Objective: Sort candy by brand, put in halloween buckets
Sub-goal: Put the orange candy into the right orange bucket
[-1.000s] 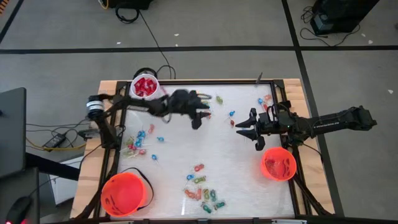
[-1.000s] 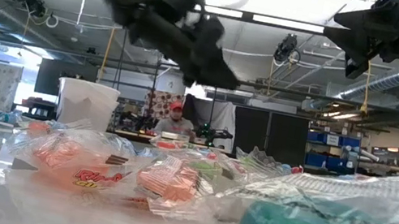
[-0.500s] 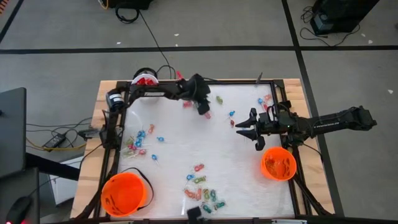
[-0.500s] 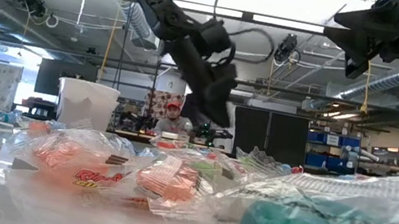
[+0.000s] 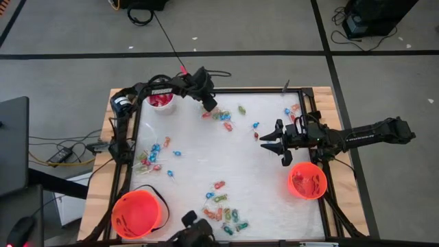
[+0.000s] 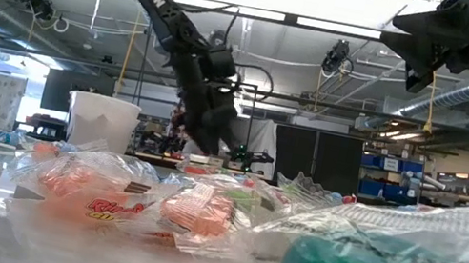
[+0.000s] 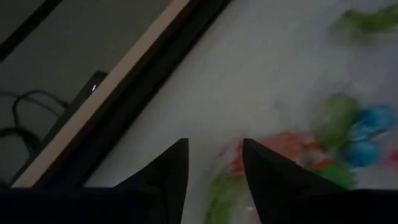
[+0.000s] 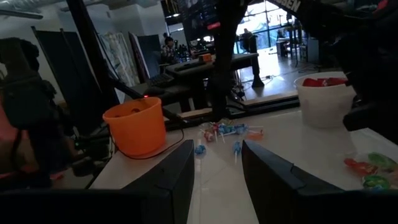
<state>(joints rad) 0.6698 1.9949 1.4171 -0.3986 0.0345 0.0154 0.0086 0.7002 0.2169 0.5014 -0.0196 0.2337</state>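
Note:
My left gripper [image 5: 208, 105] [image 7: 214, 149] is open and slants down over the table's far edge, just right of the white pail [image 5: 163, 101] with red candy in it. Nothing is between its fingers. A small bunch of red, green and blue candy [image 5: 219, 116] [image 7: 283, 146] lies on the table just beyond the fingertips. My right gripper [image 5: 264, 140] [image 8: 217, 149] hangs open and level over the table's right half, holding nothing. One orange bucket [image 5: 306, 180] stands at the right, another orange bucket [image 5: 137, 213] at the near left corner.
More candy lies in loose groups at the left [image 5: 154, 154], near the front edge [image 5: 223, 213] and at the far right [image 5: 293, 110]. The table's dark frame [image 7: 130, 93] runs close beside my left fingers. A dark shape [image 5: 191, 235] shows at the near edge.
My left gripper has swung from over the table's middle toward the far edge and a little left, sinking slightly and tipping to point more steeply down. It now hangs beside the white pail, close to the far candy bunch.

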